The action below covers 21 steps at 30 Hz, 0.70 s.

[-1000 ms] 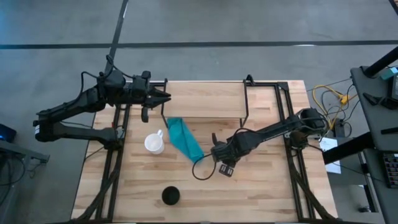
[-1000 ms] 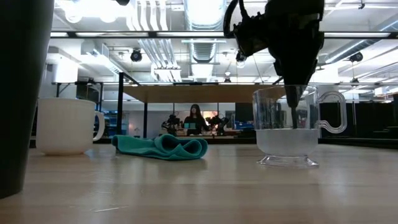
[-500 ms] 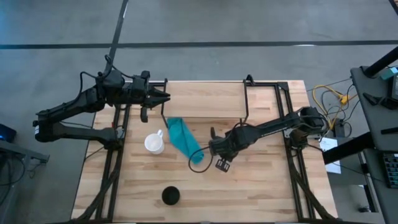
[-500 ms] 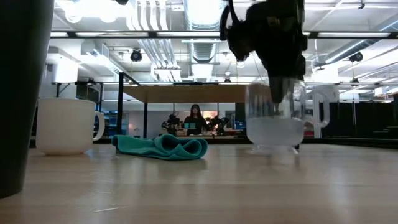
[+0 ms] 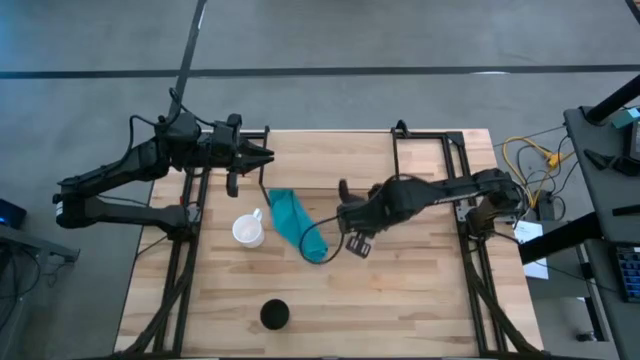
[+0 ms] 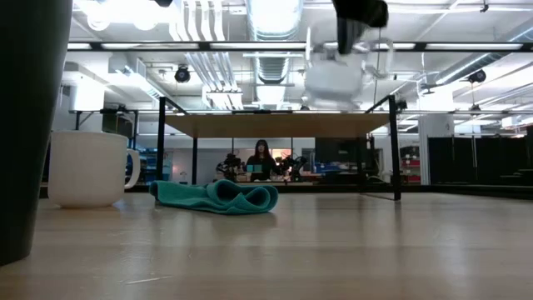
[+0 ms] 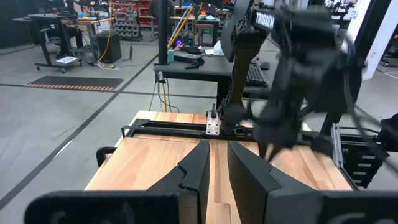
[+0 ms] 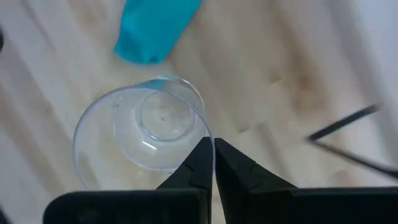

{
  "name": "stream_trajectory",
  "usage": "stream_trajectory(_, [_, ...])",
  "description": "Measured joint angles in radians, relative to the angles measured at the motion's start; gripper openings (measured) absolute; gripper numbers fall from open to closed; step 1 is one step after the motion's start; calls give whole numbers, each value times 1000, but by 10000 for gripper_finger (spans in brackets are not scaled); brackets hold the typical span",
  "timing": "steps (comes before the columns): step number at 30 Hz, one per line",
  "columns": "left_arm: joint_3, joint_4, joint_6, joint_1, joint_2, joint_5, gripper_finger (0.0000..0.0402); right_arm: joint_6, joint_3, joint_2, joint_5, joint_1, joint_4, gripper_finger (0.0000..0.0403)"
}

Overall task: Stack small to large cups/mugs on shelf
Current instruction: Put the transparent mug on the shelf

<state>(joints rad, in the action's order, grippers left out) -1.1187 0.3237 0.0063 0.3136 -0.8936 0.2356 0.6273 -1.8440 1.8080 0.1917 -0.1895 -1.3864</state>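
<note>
The clear glass cup [image 5: 316, 243] hangs high above the table from my right gripper [image 5: 338, 228], which is shut on it; in the low view the glass cup [image 6: 336, 73] sits above shelf height. The white mug [image 5: 248, 231] and the black cup [image 5: 275, 315] stand on their bases on the table. The shelf [image 5: 330, 160], a light board on black legs, spans the far side. My left gripper [image 5: 268, 155] waits over the shelf's left end, its fingers a narrow gap apart, holding nothing. My right gripper pinches the glass cup's rim wall [image 8: 200, 134], one finger inside the cup and one outside. The fingers [image 8: 231, 163] come from above, pointing down. The cup is lifted clear of the table and hangs below them, mouth up.
A teal cloth [image 5: 296, 222] lies crumpled on the table between the white mug and the lifted cup. Thin black shelf legs [image 6: 394, 146] stand at the far side. Cables [image 5: 530, 160] lie off the table's right edge. Bare wood stretches across the near right part of the table.
My right gripper, now shut on the glass cup, has risen and moved toward the far edge and the shelf. The cup stood on the table a second ago; it is now lifted clear, above the height of the shelf board.
</note>
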Motion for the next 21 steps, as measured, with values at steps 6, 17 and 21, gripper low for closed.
stream_trajectory(6, [0, 0, -20, 0, 0, 1, 44, -45, -210, 0, 103, 55, -137, 8])
stream_trajectory(17, [1, 0, -78, -1, 0, 26, 44, -178, -356, -3, 153, 215, -185, 8])
stream_trajectory(21, [1, 0, -78, -2, 0, 26, 44, -223, -353, -2, 150, 283, -185, 8])
